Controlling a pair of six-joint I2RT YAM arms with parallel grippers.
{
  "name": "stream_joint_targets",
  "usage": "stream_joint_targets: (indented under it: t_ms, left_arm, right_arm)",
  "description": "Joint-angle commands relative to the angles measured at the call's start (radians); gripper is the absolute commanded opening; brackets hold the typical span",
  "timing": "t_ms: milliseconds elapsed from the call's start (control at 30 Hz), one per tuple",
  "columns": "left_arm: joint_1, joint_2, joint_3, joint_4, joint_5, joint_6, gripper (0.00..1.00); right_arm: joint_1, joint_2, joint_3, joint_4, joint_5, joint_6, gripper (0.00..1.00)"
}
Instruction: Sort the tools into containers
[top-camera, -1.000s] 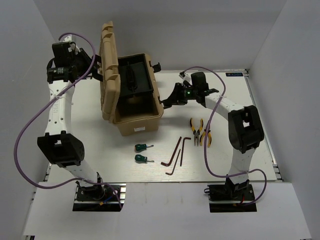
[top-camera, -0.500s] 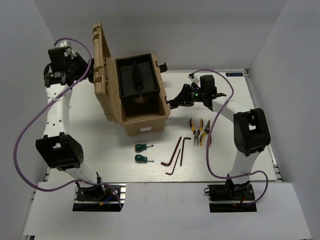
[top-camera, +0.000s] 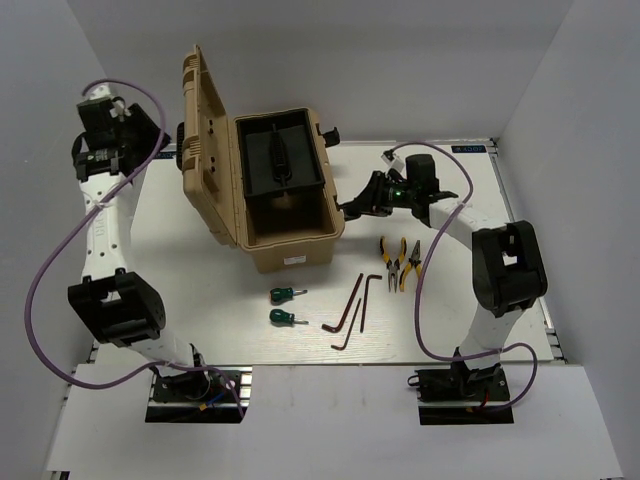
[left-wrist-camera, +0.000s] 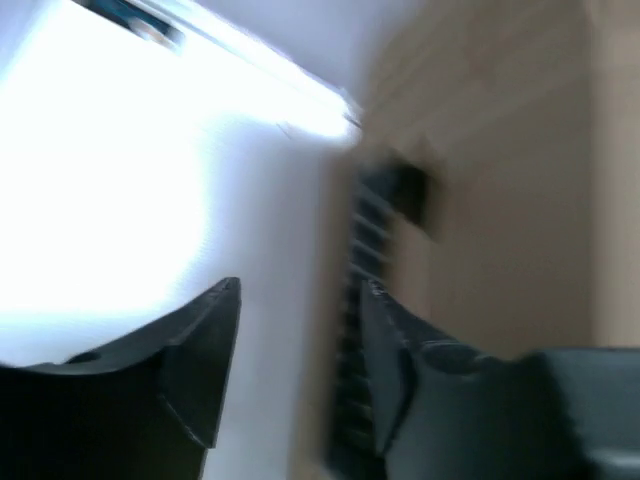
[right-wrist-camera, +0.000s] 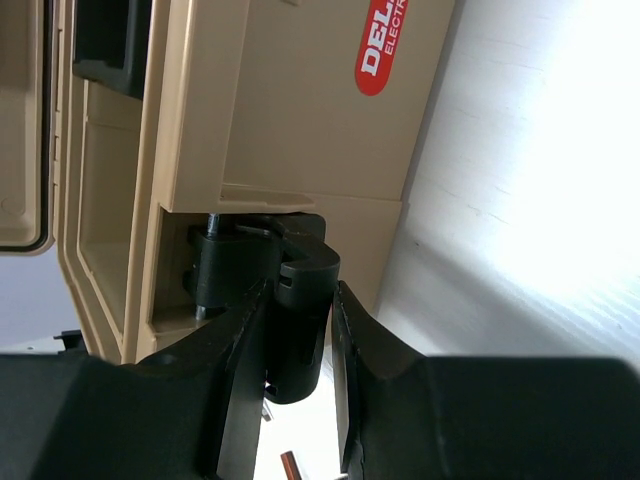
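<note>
The tan toolbox (top-camera: 296, 250) stands open at the back middle, its lid (top-camera: 203, 140) upright on the left and a black tray (top-camera: 285, 165) inside. My right gripper (top-camera: 356, 208) is shut on the box's black side latch (right-wrist-camera: 300, 275). My left gripper (top-camera: 163, 150) is open and empty just left of the lid (left-wrist-camera: 500, 150); that view is blurred. Two yellow-and-black pliers (top-camera: 392, 260) (top-camera: 412, 270) lie right of the box. Two green-handled screwdrivers (top-camera: 286, 294) (top-camera: 285, 317) and three hex keys (top-camera: 350, 305) (top-camera: 371, 293) (top-camera: 344, 331) lie in front.
The white table (top-camera: 180, 260) has raised rails at its right edge (top-camera: 525, 250) and back. White walls close in both sides. A purple cable (top-camera: 45, 270) loops off the left arm, and another (top-camera: 415, 310) hangs by the right arm near the pliers.
The toolbox has slid right and turned, its lid swinging further back. My right gripper moved right with the latch. My left arm drew back to the left, away from the lid.
</note>
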Motion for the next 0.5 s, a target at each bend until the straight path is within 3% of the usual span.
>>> stream_joint_targets:
  t_ms: [0, 100, 267, 367, 467]
  left_arm:
    - [0.093, -0.091, 0.006, 0.082, -0.182, 0.018, 0.66]
    - [0.103, -0.100, -0.004, 0.082, -0.182, -0.002, 0.74]
    - [0.114, -0.119, -0.022, 0.082, -0.182, -0.024, 0.77]
    - [0.123, -0.184, -0.095, 0.097, -0.159, -0.033, 0.77]
    - [0.123, -0.284, -0.209, 0.136, -0.112, -0.042, 0.69]
  right_arm:
    - [-0.070, -0.047, -0.034, -0.038, 0.004, -0.066, 0.00]
    - [-0.071, -0.054, -0.052, -0.037, 0.006, -0.070, 0.00]
    - [-0.079, -0.068, -0.092, -0.010, 0.009, -0.051, 0.00]
    - [-0.075, -0.068, -0.104, 0.008, 0.012, -0.034, 0.00]
    - [-0.067, -0.059, -0.110, 0.034, 0.007, -0.003, 0.00]
